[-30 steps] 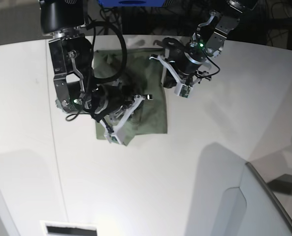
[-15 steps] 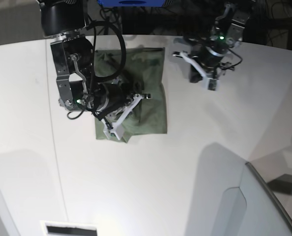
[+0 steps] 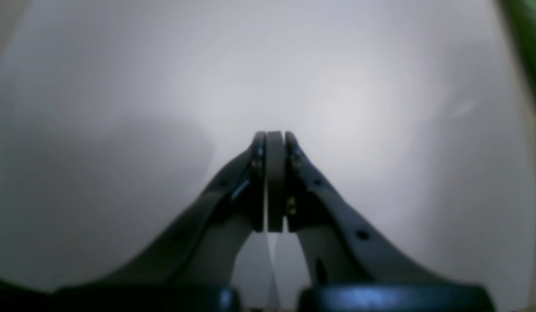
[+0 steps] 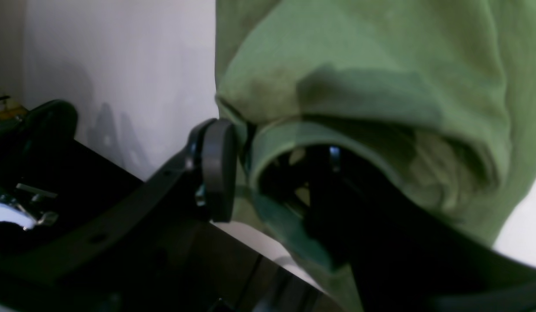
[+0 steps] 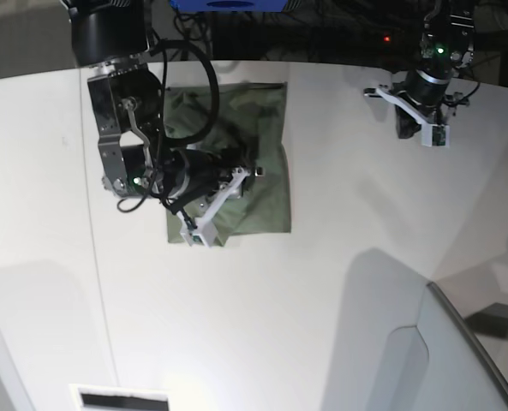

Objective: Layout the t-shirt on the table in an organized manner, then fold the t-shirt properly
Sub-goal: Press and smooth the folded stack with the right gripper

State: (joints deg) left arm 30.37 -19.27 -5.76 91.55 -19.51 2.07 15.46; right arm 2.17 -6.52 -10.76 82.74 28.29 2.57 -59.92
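The olive-green t-shirt (image 5: pixel 266 145) lies folded into a rectangle at the back of the white table (image 5: pixel 262 308). My right gripper (image 5: pixel 228 175) is low over the shirt's left half. In the right wrist view its jaws (image 4: pixel 274 143) stand apart, open. One pad (image 4: pixel 218 169) is just outside a rolled hem of the t-shirt (image 4: pixel 359 65), and the other finger is tucked under the fold. My left gripper (image 5: pixel 408 124) is away at the back right, clear of the shirt. Its pads (image 3: pixel 274 173) are pressed together, empty, over bare table (image 3: pixel 120 86).
A grey-edged panel (image 5: pixel 459 342) juts in at the front right corner. A thin seam line (image 5: pixel 99 282) runs down the table's left side. Dark equipment and cables sit behind the table's curved far edge (image 5: pixel 339 64).
My left arm has pulled away from the shirt's right edge to the back right. The right gripper's jaws have parted over the fold; the shirt now lies as a flatter rectangle.
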